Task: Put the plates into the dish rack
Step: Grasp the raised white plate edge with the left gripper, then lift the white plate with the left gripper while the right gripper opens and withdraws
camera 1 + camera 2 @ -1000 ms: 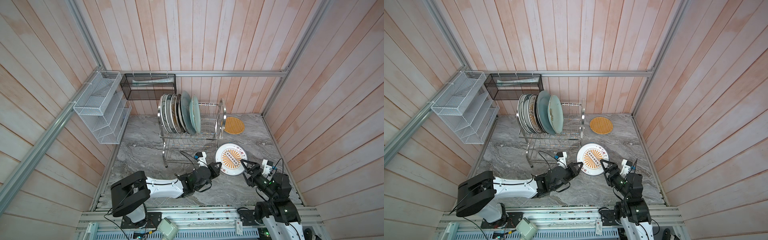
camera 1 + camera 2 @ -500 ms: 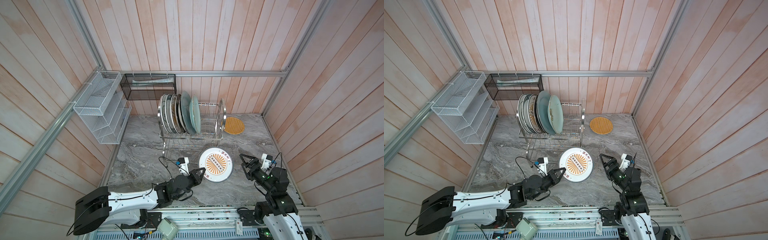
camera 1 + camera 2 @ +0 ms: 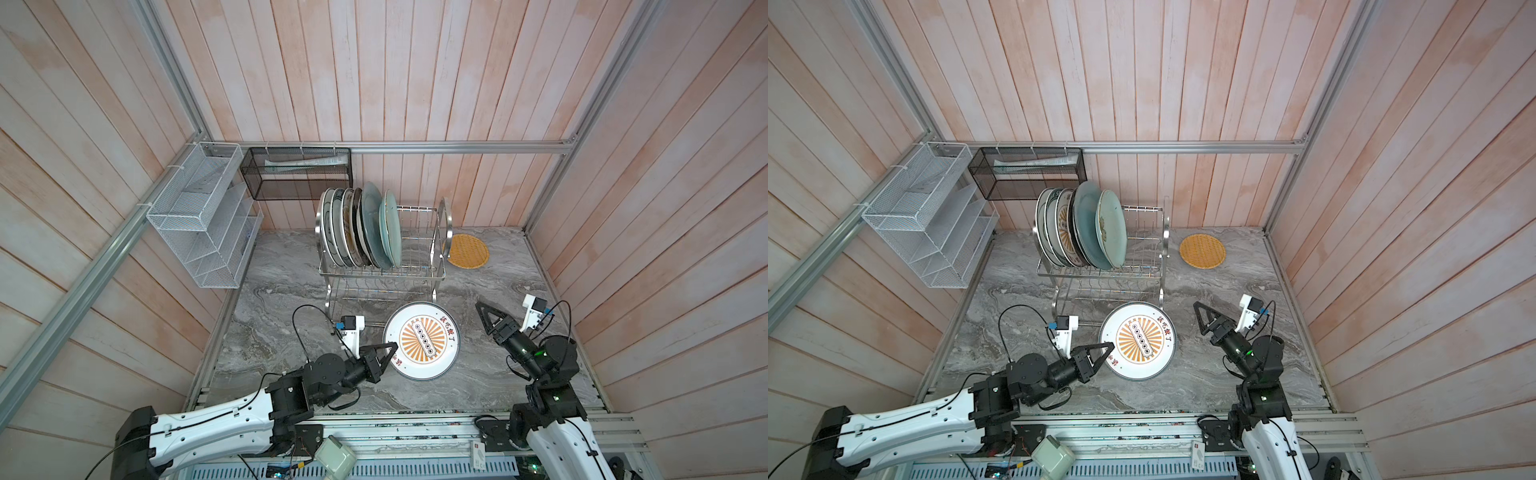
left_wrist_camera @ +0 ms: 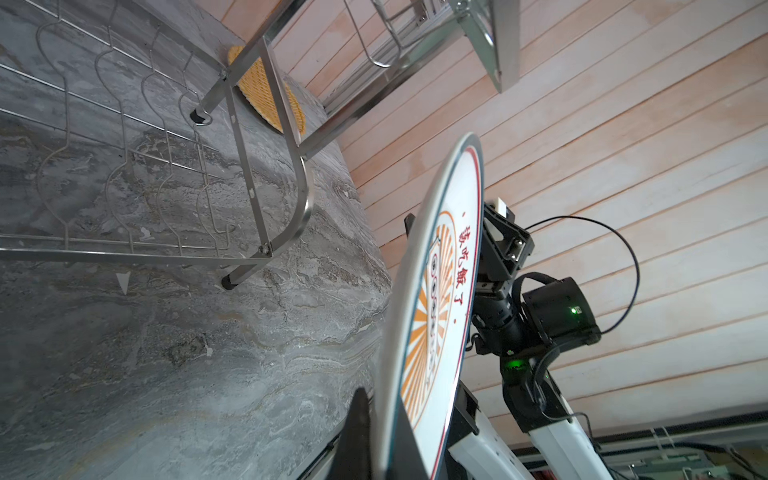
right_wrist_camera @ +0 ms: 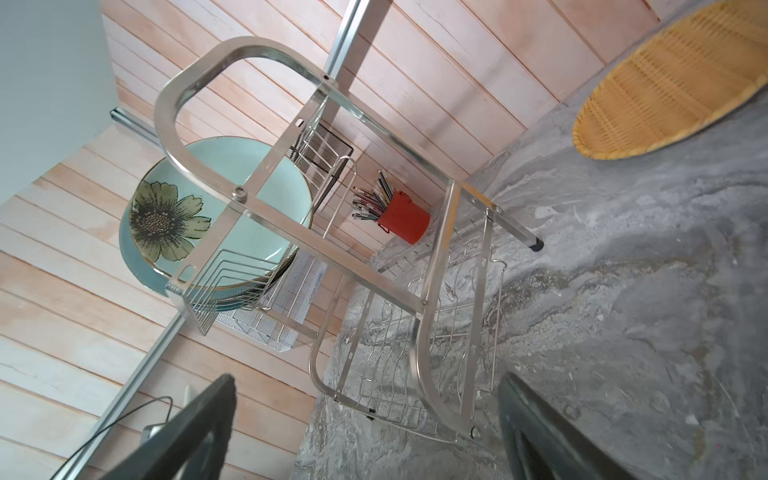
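Left pincer [image 3: 388, 354]: mine, clamped tight on the near rim of the sunburst plate [image 3: 422, 340]; in the left wrist view one dark finger [image 4: 358, 432] presses the plate's underside and the plate runs off edge-on from the camera
Sunburst plate: white with orange rays and a lettered band; I hold it tilted, face up, just in front of the dish rack [image 3: 446, 216]; in both top views its far rim overlaps the front of the rack's lower tier
Right pincer [image 3: 484, 312]: mine too, jaws spread wide with nothing between them; it hangs off the rack's right front corner, clear of the sunburst plate; its wrist view looks past a finger [image 5: 540, 428] at the rack's arched end frame
Racked plates [image 3: 365, 228]: about six, upright on edge in the rack's upper tier, packed toward its left end; the outermost is the pale green plate [image 5: 232, 187], a flower painted on it
Orange lattice plate [image 3: 467, 251]: flat on the counter [image 3: 282, 299], just beyond the rack's right end
Black mesh basket [image 3: 297, 174]: on the back wall, behind the rack's left end
White mesh organiser [image 3: 199, 216]: on the side wall, well left of the rack
Red cup [image 5: 405, 220]: full of pens, seen through the rack's frame; where exactly, I cannot tell
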`<act>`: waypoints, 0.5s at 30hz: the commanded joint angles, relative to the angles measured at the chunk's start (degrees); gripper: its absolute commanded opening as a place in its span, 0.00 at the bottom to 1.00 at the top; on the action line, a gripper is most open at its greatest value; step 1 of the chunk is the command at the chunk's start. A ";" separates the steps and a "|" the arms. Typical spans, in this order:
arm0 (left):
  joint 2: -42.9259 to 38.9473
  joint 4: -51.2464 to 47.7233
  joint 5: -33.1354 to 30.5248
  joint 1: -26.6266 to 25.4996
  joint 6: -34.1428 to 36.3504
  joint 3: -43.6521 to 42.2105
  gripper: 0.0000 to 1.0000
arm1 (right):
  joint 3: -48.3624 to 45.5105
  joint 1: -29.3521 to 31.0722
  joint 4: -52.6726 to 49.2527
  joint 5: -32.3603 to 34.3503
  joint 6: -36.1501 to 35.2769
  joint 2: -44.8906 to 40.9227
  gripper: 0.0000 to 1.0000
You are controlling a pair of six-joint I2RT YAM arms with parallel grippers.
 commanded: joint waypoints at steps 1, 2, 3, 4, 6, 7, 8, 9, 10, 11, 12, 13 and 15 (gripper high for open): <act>-1.88 -0.97 4.72 -0.18 7.63 6.98 0.00 | -1.20 0.39 6.84 -4.17 -5.25 -1.00 0.98; -1.73 -1.55 5.23 -0.18 9.01 9.10 0.00 | -1.84 0.41 8.05 -5.31 -5.90 -1.59 0.98; -1.29 -2.04 5.57 -0.18 10.09 10.73 0.00 | -2.50 0.42 9.12 -5.93 -6.54 -2.30 0.98; -0.73 -2.51 5.83 -0.18 11.38 13.19 0.00 | -3.15 0.37 9.86 -6.14 -7.00 -3.27 0.98; 0.63 -3.45 5.84 -0.18 13.67 17.56 0.00 | -4.26 0.42 11.34 -5.49 -7.83 -5.16 0.98; 1.39 -3.73 5.69 -0.18 15.14 19.97 0.00 | -4.74 0.42 12.02 -5.10 -8.64 -6.11 0.98; 2.34 -3.76 5.42 -0.18 16.44 22.24 0.00 | -5.09 0.42 12.40 -4.66 -9.50 -6.93 0.98; 3.08 -3.59 5.29 -0.18 17.55 24.03 0.00 | -5.44 0.42 13.10 -4.58 -10.33 -7.47 0.98; 4.11 -3.41 4.75 -0.18 19.00 26.13 0.00 | -5.77 0.42 14.02 -4.57 -11.25 -7.81 0.98; 5.19 -3.29 3.57 -0.13 20.17 28.11 0.00 | -6.27 0.42 15.26 -4.51 -11.99 -7.95 0.98; 6.23 -3.29 2.27 -0.17 21.04 29.93 0.00 | -6.62 0.46 16.32 -4.49 -12.73 -7.80 0.98; 7.57 -3.44 0.88 -0.18 22.25 32.15 0.00 | -7.07 0.42 17.62 -4.67 -13.83 -7.48 0.98; 10.16 -4.80 -3.03 -0.18 24.53 36.82 0.00 | -7.67 0.43 19.99 -5.09 -15.53 -6.39 0.98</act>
